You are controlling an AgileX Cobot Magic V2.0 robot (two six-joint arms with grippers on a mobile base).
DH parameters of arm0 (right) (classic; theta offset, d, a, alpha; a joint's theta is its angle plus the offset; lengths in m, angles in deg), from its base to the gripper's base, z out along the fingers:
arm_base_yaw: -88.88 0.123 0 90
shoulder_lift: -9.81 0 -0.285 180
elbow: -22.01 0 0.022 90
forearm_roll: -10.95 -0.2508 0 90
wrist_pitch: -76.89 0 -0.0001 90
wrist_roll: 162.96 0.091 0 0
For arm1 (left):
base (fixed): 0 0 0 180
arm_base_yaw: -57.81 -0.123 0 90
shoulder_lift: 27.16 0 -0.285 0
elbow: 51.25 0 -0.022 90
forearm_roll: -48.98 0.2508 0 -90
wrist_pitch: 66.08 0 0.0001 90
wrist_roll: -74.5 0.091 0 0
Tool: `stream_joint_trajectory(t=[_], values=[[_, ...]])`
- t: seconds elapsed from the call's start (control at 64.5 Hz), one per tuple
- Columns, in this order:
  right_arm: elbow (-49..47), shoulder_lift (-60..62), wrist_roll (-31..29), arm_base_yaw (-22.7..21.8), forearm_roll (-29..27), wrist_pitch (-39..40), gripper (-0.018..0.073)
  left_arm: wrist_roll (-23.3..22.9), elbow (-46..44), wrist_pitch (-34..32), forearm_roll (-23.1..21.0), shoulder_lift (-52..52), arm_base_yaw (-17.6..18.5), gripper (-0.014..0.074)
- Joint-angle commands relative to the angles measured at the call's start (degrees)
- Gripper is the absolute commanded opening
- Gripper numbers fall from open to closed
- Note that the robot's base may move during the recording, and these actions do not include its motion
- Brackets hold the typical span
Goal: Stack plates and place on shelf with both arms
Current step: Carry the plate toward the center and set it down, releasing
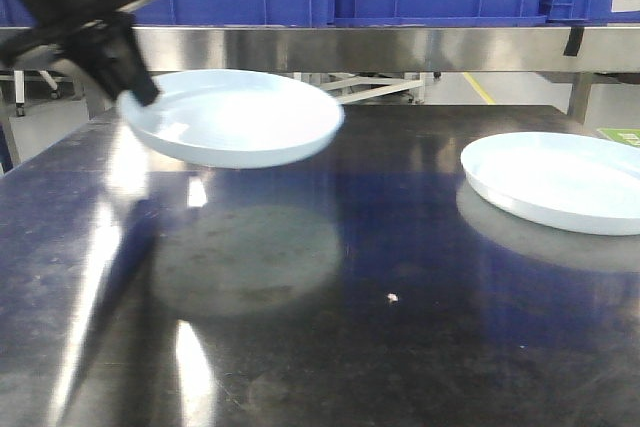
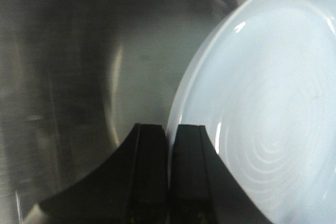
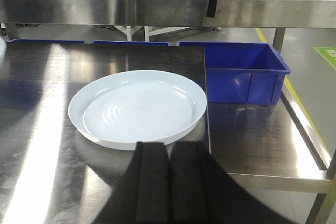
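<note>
Holding one plate [image 1: 232,117] aloft, left jaws clamp its rim; right jaws sit closed before second plate [image 3: 139,107].

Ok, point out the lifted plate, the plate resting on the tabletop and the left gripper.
Lifted plate [image 1: 235,117], front view, its flat centre.
Resting plate [image 1: 560,177], front view, its flat centre.
Left gripper [image 2: 169,132], left wrist view, midway between its fingertips.

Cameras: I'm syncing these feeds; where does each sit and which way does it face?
Front: low at the table edge, facing the shelf; left gripper holds one plate aloft.
Left wrist: looks down past its fingers, shut on that plate's rim.
Right wrist: faces the resting plate and shelf; the shut right gripper shows below.
Shared: front and right wrist both see the resting plate.
</note>
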State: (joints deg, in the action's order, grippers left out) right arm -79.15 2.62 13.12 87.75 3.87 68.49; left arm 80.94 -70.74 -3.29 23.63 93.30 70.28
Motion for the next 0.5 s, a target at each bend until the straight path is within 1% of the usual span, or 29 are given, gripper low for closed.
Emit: stream_joint_trajectory(t=[0.0, 0.047, 0.155, 0.233, 0.295, 0.357, 0.403, 0.481], values=[[0.07, 1.13, -0.46, -0.21, 0.25, 4.57, 0.0057, -0.12, -1.93, -2.30, -2.90, -2.01, 3.26, 0.0085], [0.07, 1.13, -0.46, -0.21, 0.25, 4.57, 0.0057, -0.12, -1.93, -2.62, -2.90, -1.17, 4.84, 0.0085], [0.07, 1.13, -0.46, -0.21, 0.25, 4.57, 0.0057, -0.12, -1.93, -3.41, -2.31, 0.53, 6.98, 0.0085], [0.07, 1.13, -0.46, -0.21, 0.25, 4.57, 0.0057, -0.12, -1.71, -5.43, -1.64, 0.99, 7.62, 0.0089], [0.07, 1.13, -0.46, -0.21, 0.25, 4.57, 0.0057, -0.12, -1.71, -6.50, -1.48, 0.99, 7.72, 0.0111], [0.07, 1.13, -0.46, -0.21, 0.25, 4.57, 0.0057, -0.04, -1.71, -7.10, -1.15, 0.99, 7.72, 0.0174], [0.07, 1.13, -0.46, -0.21, 0.25, 4.57, 0.0057, -0.04, -1.71, -7.10, -0.38, 0.88, 7.72, 0.0242], [0.07, 1.13, -0.46, -0.21, 0.25, 4.57, 0.0057, -0.04, -1.71, -7.10, 0.94, 0.50, 7.72, 0.0325]])
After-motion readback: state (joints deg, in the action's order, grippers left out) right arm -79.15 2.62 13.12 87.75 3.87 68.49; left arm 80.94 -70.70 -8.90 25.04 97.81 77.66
